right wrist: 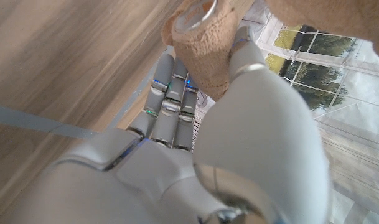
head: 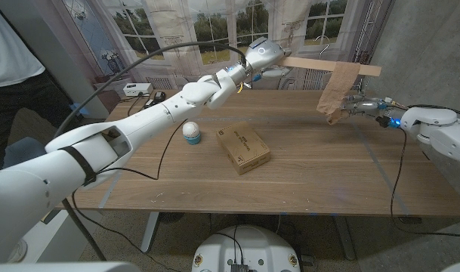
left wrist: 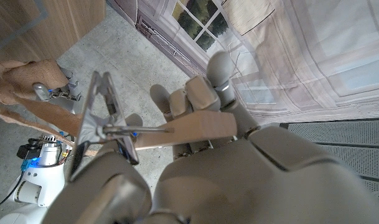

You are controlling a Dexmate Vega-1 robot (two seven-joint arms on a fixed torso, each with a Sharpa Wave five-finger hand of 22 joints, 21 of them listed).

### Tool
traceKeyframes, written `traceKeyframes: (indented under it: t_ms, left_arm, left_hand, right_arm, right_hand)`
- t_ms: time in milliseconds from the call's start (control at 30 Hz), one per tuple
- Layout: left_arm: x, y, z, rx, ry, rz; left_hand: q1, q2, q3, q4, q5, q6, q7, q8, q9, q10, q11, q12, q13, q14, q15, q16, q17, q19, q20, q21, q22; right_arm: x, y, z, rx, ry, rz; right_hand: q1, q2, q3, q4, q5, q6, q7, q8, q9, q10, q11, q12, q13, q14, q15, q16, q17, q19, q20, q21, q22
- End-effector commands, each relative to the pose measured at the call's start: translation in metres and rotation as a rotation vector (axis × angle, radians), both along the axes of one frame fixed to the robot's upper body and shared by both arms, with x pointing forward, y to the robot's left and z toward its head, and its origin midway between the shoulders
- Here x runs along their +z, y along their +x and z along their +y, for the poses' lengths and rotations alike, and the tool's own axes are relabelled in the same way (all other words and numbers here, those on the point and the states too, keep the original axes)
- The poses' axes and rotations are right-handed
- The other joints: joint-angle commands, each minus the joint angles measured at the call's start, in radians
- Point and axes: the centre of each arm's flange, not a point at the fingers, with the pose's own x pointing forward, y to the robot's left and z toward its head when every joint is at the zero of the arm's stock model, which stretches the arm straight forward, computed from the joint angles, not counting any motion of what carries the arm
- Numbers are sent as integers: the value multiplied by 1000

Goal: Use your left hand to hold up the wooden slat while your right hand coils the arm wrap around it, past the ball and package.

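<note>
Wooden slat (head: 331,69) is held in the air above the far side of the desk (head: 320,162), long axis roughly level and running across the robot's front, from the left hand (head: 261,54) out toward the robot's right. Left hand has its fingers (left wrist: 205,93) closed round the near end of the slat; the left wrist view shows the wood passing through the grip, with a metal hanger hook near the slat's middle. Arm wrap (head: 337,92) is draped over the slat near its free end, a tan band hanging down from the wood to the right hand (head: 363,106). Right hand sits just below and beside the slat, with the roll of wrap (right wrist: 205,37) pinched between thumb and fingers, band running up from the roll. Judgement: the coming turn depends on the roll passing round the slat's axis, and the right hand is the nearer one to that free end. Ball (head: 192,132) and package (head: 243,148) lie on the desk well below and to the robot's left of the wrapped section, apart from both hands.
</note>
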Motion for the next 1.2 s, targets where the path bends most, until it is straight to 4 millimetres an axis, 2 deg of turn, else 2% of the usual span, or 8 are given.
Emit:
traceKeyframes:
  t_ms: [33,200,333,433,700,933,1033,1200]
  left_arm:
    - [-2,-5,-1,11,29,29]
    - [-3,-8,-3,43,40,53]
    - [-4,-11,-4,57,47,61]
    - [-4,-12,-4,63,44,70]
    - [-5,-16,-6,65,61,152]
    - [-6,-21,-11,82,85,232]
    - [-5,-22,-13,94,83,276]
    - [-7,-26,-17,122,89,360]
  left_hand:
    - [-21,33,83,93,4,8,2,5,3,16,-20,4,3,9,-3,8,45,4,-50,2,2]
    - [-21,34,84,93,3,9,1,4,0,17,-20,5,3,9,-2,8,45,4,-51,3,2]
    - [-20,34,84,93,2,8,1,4,0,17,-18,5,3,10,-3,8,45,8,-51,-3,-10]
    - [-20,35,84,93,2,8,3,5,1,17,-17,4,3,9,-2,8,45,8,-52,-2,-9]
    - [-20,35,84,93,-1,6,0,4,-3,17,-18,4,3,9,-3,8,45,5,-52,6,4]
    - [-19,35,85,93,-1,6,2,6,-1,15,-18,5,3,9,-2,8,45,4,-52,6,4]
    - [-19,35,85,92,-2,6,2,7,-1,15,-17,5,3,9,-2,8,45,9,-53,-2,-10]
    - [-18,37,86,92,-3,6,4,7,-2,17,-16,5,3,11,-3,8,45,9,-53,1,-7]
  right_arm:
    - [-9,-13,1,-47,-19,11]
    - [-10,-20,0,-74,-13,-7]
    - [-12,-24,-2,-82,-4,-17]
    - [-12,-27,-3,-90,1,-30]
    - [-9,-36,-1,-100,-55,19]
    - [-7,-41,0,-94,-78,50]
    - [-6,-44,0,-93,-81,49]
    - [-4,-46,0,-87,-91,61]
  right_hand:
    - [225,245,57,-11,8,51,118,-43,-14,98,-104,-7,-7,218,-288,11,6,-6,-104,8,4]
    - [223,234,65,-15,8,-72,87,-105,-68,111,-102,-11,-18,219,-285,20,10,-6,-104,19,6]
    - [220,225,72,-17,7,-283,4,-110,-142,124,-102,-13,-25,226,-285,31,12,-6,-109,30,5]
    - [219,227,76,-16,7,-374,-19,-107,-173,116,-110,-15,-20,222,-285,31,10,-10,-111,30,4]
    - [146,197,62,9,-1,-386,45,-88,-215,4,-87,-70,-47,97,-293,-76,-86,-26,-67,15,0]
    - [-71,132,-44,109,26,-464,54,-87,-237,-174,-74,-181,-115,-122,-236,-101,-215,17,-64,-49,-6]
    - [-111,98,-81,128,55,-494,51,-80,-237,-281,-88,-259,-140,-241,-192,-96,-266,27,-34,-91,-5]
    - [-145,82,-108,146,71,-509,53,-78,-237,-342,-81,-304,-156,-313,-162,-94,-294,24,-8,-115,-2]
